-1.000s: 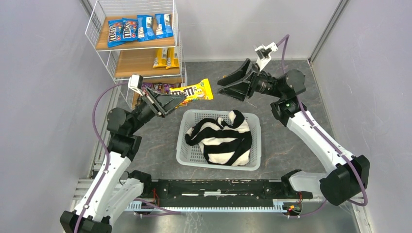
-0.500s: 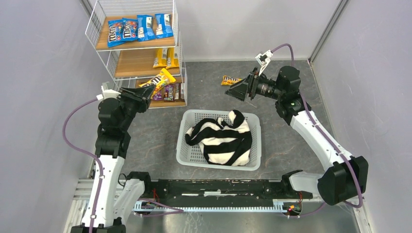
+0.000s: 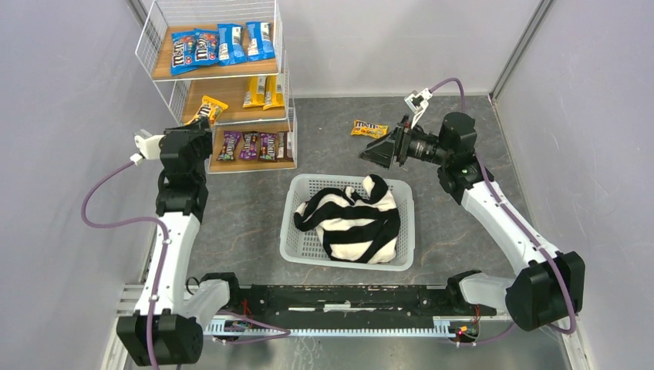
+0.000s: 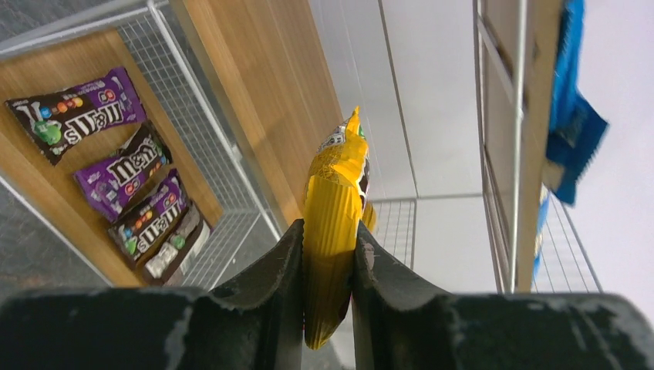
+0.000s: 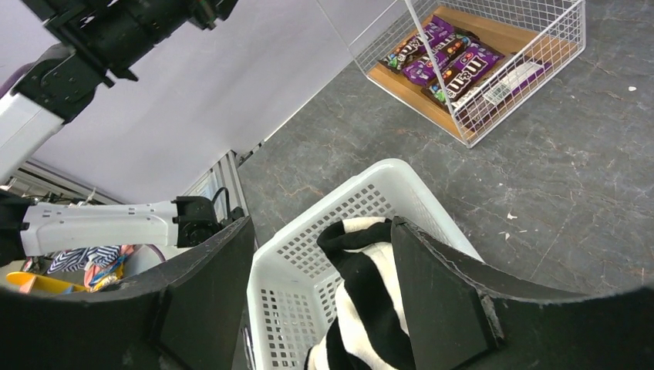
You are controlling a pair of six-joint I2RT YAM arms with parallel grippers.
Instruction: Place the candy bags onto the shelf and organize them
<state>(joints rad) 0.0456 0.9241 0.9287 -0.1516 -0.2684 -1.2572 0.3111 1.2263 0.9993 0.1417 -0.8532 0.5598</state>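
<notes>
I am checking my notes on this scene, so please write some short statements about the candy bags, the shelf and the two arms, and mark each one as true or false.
1. The left fingers grip a yellow candy bag. True.
2. The right fingers hold a blue bag. False: they stand open with nothing between them.
3. A striped cloth lies in the basket. True.
4. The top board of the shelf carries purple-brown bags. False: blue bags lie there; the purple-brown bags are on the bottom board.
5. One yellow-orange bag lies on the table, outside the shelf. True.
</notes>
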